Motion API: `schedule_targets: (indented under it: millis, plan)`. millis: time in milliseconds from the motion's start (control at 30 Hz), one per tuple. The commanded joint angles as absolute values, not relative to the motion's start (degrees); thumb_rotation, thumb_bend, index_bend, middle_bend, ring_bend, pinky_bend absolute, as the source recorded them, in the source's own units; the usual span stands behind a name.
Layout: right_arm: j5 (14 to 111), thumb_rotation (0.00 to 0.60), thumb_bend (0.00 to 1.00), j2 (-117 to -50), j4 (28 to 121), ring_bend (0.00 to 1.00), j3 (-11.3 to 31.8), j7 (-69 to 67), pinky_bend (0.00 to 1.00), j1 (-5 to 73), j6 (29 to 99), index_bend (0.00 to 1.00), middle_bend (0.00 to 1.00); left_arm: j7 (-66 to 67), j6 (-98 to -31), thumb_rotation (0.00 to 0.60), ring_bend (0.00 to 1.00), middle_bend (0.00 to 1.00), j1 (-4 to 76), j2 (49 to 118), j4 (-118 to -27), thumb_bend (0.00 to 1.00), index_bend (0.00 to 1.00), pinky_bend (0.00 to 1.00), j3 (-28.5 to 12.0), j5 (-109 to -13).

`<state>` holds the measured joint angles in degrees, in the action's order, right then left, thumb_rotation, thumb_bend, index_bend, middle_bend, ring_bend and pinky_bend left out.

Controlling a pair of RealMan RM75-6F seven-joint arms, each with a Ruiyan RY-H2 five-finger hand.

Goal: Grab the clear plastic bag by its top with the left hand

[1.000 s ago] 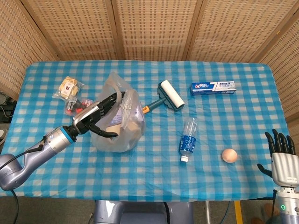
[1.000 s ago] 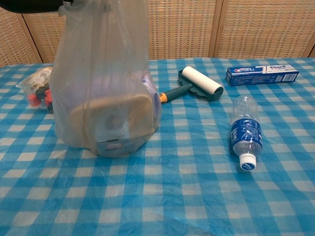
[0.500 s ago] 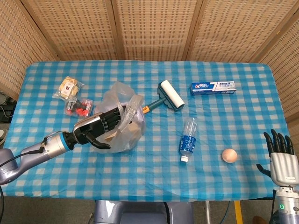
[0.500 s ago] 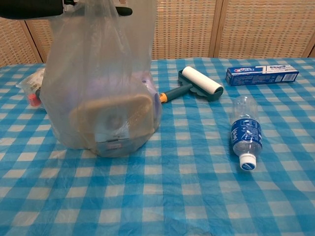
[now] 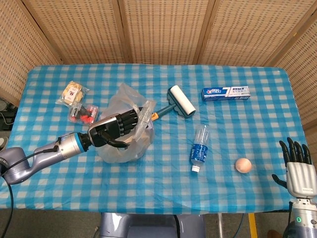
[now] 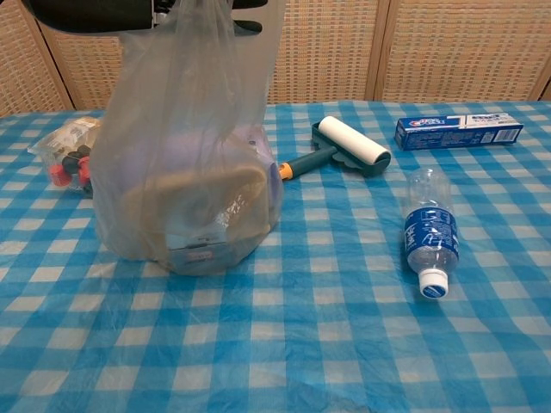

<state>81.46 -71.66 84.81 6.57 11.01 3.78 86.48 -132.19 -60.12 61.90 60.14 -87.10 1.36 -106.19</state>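
The clear plastic bag (image 5: 126,141) stands on the checked table left of centre, with a tan container and a purple item inside it. In the chest view the bag (image 6: 185,163) rises tall, its top drawn up to the frame's upper edge. My left hand (image 5: 119,128) is over the bag's top with its fingers straight through the bag's handle loop, hooking the plastic. The chest view shows only the dark underside of this hand (image 6: 129,10) at the top edge. My right hand (image 5: 297,161) hangs off the table's near right corner, fingers spread, holding nothing.
A lint roller (image 5: 179,101) lies just right of the bag. Further right are a toothpaste box (image 5: 225,92), a small water bottle (image 5: 199,148) on its side and a peach-coloured ball (image 5: 243,165). Snack packets (image 5: 74,92) and a red packet (image 5: 84,113) lie left of the bag.
My left hand has shifted to the right over the bag's top, its fingers still open. The bag's top has drawn up and leaned right. The right hand stays put.
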Motion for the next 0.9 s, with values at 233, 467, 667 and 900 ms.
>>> schedule_targets:
  millis: [233, 467, 667, 900]
  plan:
    - [81.35, 0.600, 0.00, -71.86, 84.66, 0.00, 6.51, 11.35, 0.00, 3.88, 86.33, 0.08, 0.00, -138.60, -56.78, 0.600, 0.00, 0.00, 68.13, 60.40, -84.81, 0.00, 0.00, 0.00, 1.03, -103.57]
    - [81.13, 0.600, 0.00, -71.89, 84.57, 0.00, 6.51, 11.41, 0.00, 3.97, 86.06, 0.08, 0.00, -139.04, -56.87, 0.600, 0.00, 0.00, 68.89, 61.19, -84.72, 0.00, 0.00, 0.00, 1.51, -102.32]
    - [81.15, 0.600, 0.00, -71.86, 84.57, 0.00, 6.50, 11.32, 0.00, 3.97, 86.10, 0.09, 0.00, -138.12, -57.41, 0.600, 0.00, 0.00, 68.77, 61.67, -84.73, 0.00, 0.00, 0.08, 2.50, -102.38]
    - [81.44, 0.600, 0.00, -71.81, 84.78, 0.00, 6.31, 11.39, 0.00, 3.94, 86.19, 0.09, 0.00, -136.56, -57.04, 0.600, 0.01, 0.00, 68.27, 62.99, -84.78, 0.00, 0.00, 0.12, 2.89, -100.67]
